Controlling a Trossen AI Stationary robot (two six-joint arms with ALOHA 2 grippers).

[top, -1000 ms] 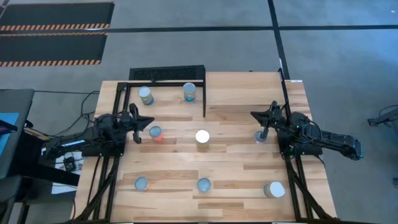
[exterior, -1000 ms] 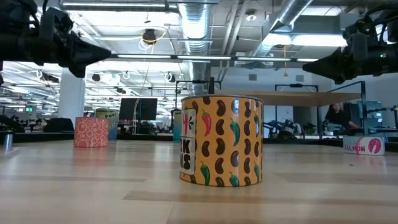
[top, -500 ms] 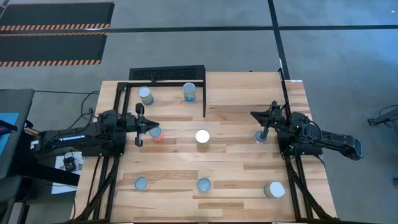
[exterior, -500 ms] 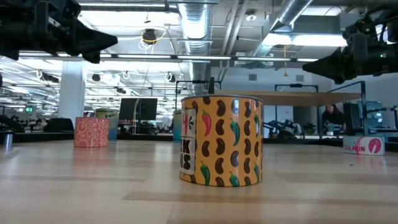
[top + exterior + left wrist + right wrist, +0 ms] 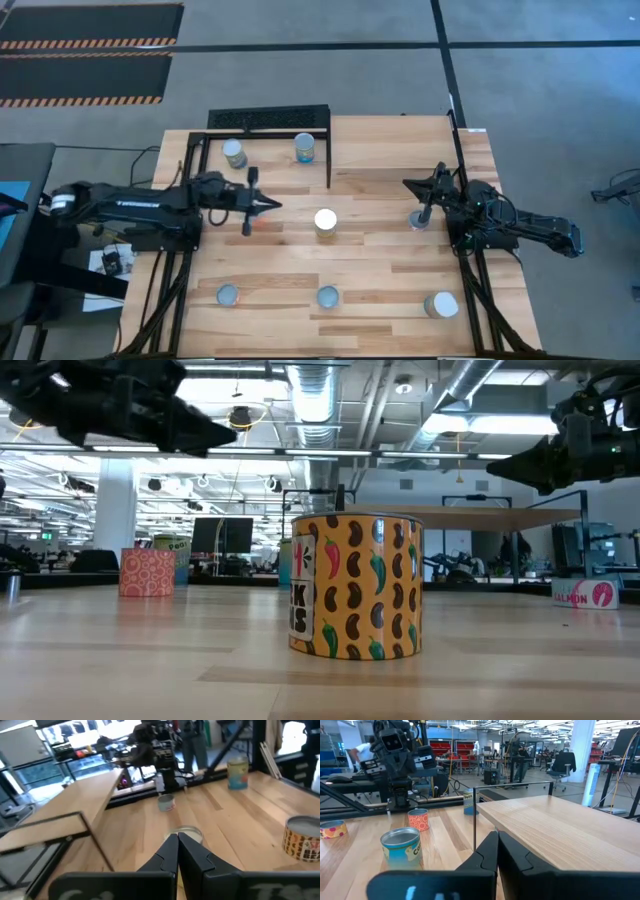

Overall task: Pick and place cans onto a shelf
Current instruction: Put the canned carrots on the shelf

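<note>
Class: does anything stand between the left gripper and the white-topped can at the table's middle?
Nothing visible does. Only bare tabletop lies between the left gripper and the white-topped can.

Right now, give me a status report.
Left gripper shut, empty, above the red can. Right gripper shut, parked beside a low can. Shelf unobstructed.

A flat pink tin (image 5: 585,593) at the table's right edge reads "SALMON". Bean-patterned can (image 5: 354,586): label letters partly visible, still legible.
</note>
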